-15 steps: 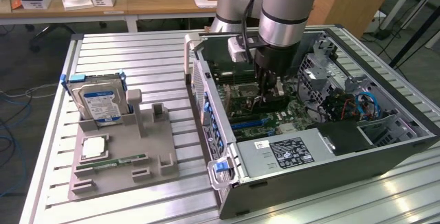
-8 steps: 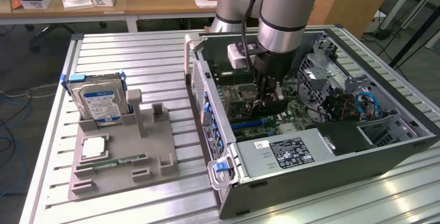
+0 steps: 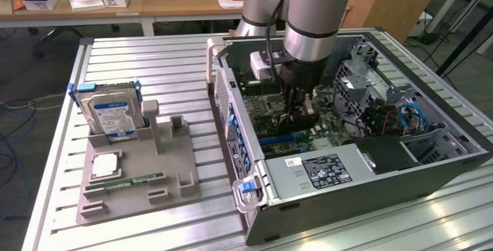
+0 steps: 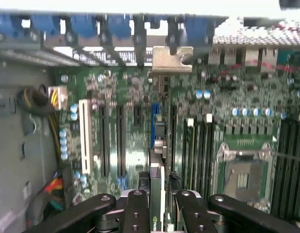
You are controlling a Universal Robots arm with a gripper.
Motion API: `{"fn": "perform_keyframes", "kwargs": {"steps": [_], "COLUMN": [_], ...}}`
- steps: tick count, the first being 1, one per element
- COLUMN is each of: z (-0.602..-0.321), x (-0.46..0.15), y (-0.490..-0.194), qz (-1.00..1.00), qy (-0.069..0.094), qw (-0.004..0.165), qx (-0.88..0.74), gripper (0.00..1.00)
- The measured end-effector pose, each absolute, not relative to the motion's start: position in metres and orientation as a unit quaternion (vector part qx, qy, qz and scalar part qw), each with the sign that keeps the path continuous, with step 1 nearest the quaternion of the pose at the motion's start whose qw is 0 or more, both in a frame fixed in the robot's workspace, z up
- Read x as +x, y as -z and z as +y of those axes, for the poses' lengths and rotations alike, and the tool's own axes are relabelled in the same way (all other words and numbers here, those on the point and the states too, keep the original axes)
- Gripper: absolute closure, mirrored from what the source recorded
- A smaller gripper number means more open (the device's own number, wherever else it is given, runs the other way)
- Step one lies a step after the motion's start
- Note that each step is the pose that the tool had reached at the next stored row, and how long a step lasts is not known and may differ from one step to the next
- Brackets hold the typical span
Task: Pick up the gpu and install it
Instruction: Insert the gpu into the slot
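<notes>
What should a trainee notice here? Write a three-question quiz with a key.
1. True or false: the pincer grips the gpu.
2. Where is the gpu? A: on the grey tray. B: inside the computer case. C: on the wooden desk.
3. Which part stands upright in the holder at the exterior view's left?

Key: 1 true; 2 B; 3 the hard drive.

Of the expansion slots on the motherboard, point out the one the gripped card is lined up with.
It is the blue slot, directly under the thin green gpu card held edge-on by the gripper; the others are white or black.
</notes>
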State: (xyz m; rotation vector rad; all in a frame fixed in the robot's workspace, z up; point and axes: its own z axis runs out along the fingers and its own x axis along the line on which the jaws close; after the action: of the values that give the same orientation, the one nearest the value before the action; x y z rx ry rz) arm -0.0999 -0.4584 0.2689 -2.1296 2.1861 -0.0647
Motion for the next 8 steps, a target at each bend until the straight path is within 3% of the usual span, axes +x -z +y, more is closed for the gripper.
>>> {"fn": "perform_keyframes", "kwargs": {"steps": [8], "z": [-0.4588], "x": [-0.1109], "y": [-0.2649], "qz": [0.715], "qy": [0.022], "qw": [0.045], "qx": [-0.697], "gripper": [0.74]}}
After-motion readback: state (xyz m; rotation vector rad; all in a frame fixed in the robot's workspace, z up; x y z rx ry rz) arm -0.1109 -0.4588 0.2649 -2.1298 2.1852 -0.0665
